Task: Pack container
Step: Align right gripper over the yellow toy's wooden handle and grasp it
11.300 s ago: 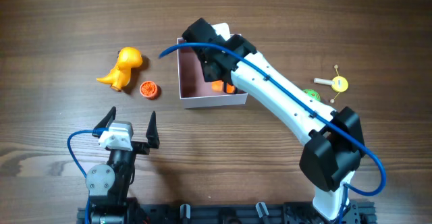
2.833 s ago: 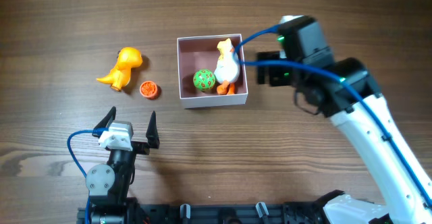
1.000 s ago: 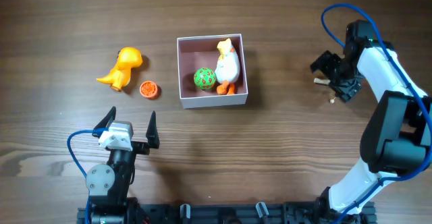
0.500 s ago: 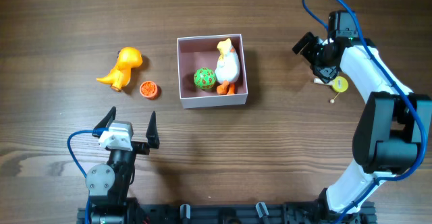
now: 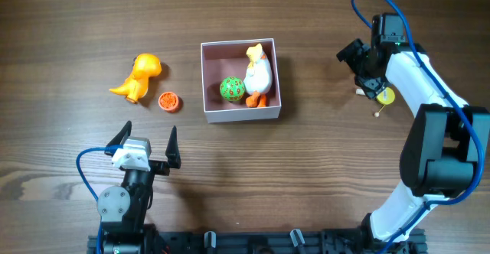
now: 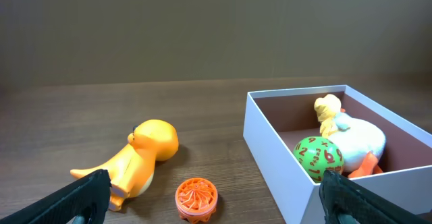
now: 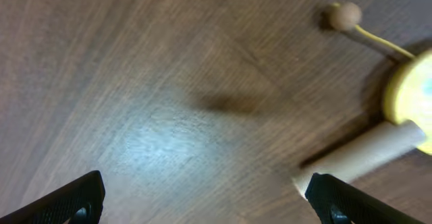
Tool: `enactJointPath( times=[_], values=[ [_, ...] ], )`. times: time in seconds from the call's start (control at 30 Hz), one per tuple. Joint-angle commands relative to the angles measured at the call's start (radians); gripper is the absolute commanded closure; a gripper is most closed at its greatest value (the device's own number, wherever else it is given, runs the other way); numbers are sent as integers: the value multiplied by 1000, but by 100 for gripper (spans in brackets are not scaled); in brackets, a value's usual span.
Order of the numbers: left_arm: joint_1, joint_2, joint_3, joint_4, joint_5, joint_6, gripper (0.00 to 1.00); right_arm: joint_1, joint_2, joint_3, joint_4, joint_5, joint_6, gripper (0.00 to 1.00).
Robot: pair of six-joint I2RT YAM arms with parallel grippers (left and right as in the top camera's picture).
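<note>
The right gripper (image 5: 360, 68) hung with its fingers spread wide and nothing between them, and a yellow toy drum (image 5: 386, 95) on a stick lay just beside it. The left gripper (image 5: 147, 138) also stood wide open, with an orange disc (image 5: 168, 101) nearest ahead of it and an orange dinosaur (image 5: 139, 76) just beyond, to its left. Farther ahead and to its right sat the container (image 5: 205, 78), holding a green ball (image 5: 231, 89) and a white duck (image 5: 258, 74).

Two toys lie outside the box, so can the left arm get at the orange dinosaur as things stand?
Probably yes. The left gripper is open, with nothing standing between it and the orange dinosaur; only a small orange disc sits nearby.
</note>
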Motion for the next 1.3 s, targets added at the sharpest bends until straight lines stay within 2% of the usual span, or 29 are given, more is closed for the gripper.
enactJointPath(
  times=[0.0, 0.27, 0.53, 0.63, 0.83, 1.0, 1.27],
  values=[
    [-5, -7, -8, 2, 19, 19, 0, 1, 26, 3, -23, 83, 55, 0],
    [-5, -7, -8, 2, 18, 19, 0, 1, 49, 3, -13, 87, 64, 0],
    [-5, -7, -8, 2, 19, 19, 0, 1, 45, 3, -13, -14, 57, 0],
    [-5, -7, -8, 2, 19, 19, 0, 1, 16, 3, -25, -18, 23, 0],
    [-5, -7, -8, 2, 18, 19, 0, 1, -56, 3, 55, 1, 16, 0],
    [-5, -7, -8, 2, 19, 19, 0, 1, -54, 3, 77, 122, 185, 0],
    [-5, -7, -8, 2, 19, 19, 0, 1, 16, 3, 143, 141, 300, 0]
  ],
)
